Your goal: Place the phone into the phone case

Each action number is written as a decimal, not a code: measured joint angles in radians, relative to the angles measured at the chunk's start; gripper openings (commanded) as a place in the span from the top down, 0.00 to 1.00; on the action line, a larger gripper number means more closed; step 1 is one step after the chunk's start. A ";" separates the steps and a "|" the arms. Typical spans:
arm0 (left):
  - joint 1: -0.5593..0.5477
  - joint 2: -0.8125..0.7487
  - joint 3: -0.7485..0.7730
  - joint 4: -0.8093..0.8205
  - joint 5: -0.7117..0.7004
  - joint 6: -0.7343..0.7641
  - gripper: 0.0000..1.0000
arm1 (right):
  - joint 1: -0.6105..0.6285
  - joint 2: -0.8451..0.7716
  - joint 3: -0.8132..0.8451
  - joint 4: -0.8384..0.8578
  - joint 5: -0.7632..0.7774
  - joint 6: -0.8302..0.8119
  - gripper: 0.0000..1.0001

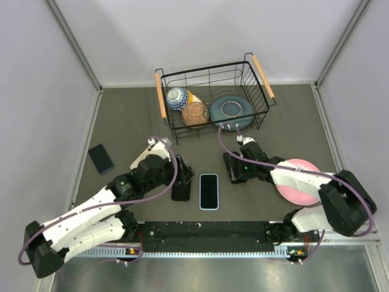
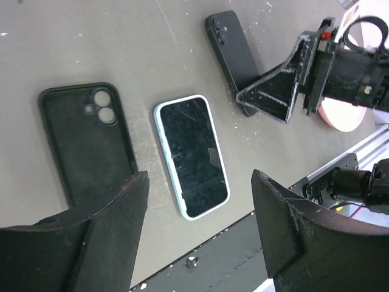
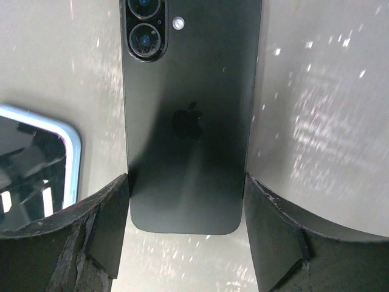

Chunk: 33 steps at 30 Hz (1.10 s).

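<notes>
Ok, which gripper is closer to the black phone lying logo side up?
Right. The right gripper has its fingers straddling the black phone; the left gripper is beside the empty case, the blue-edged phone in between.

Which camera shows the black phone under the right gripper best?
Right wrist: the black phone fills the frame, back up, lenses and logo clear, between the fingers of the right gripper. Left wrist shows it distant, its near end behind that gripper. Top external hides most of it under the gripper.

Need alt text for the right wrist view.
A black phone lies back-up on the grey table, camera lenses at the top, its lower end between the fingers of the right gripper; contact is unclear. A blue-edged phone, screen up, shows at left.
</notes>
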<state>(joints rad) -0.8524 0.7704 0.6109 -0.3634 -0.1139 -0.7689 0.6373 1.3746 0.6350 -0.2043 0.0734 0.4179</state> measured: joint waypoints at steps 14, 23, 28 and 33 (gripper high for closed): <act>0.000 0.523 0.183 0.224 0.077 -0.023 0.29 | 0.000 -0.290 -0.241 0.128 -0.172 0.205 0.50; 0.004 0.877 0.380 0.305 0.159 -0.044 0.32 | 0.000 -0.349 -0.336 0.225 -0.214 0.259 0.51; 0.005 0.968 0.411 0.317 0.199 -0.053 0.37 | 0.000 -0.388 -0.349 0.228 -0.219 0.273 0.51; 0.005 1.024 0.430 0.319 0.227 -0.066 0.62 | 0.000 -0.415 -0.349 0.236 -0.221 0.274 0.50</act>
<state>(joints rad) -0.8471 1.7943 1.0412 -0.0441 0.1135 -0.8352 0.6373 0.9600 0.2855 0.0319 -0.1478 0.6922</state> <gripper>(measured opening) 0.547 0.672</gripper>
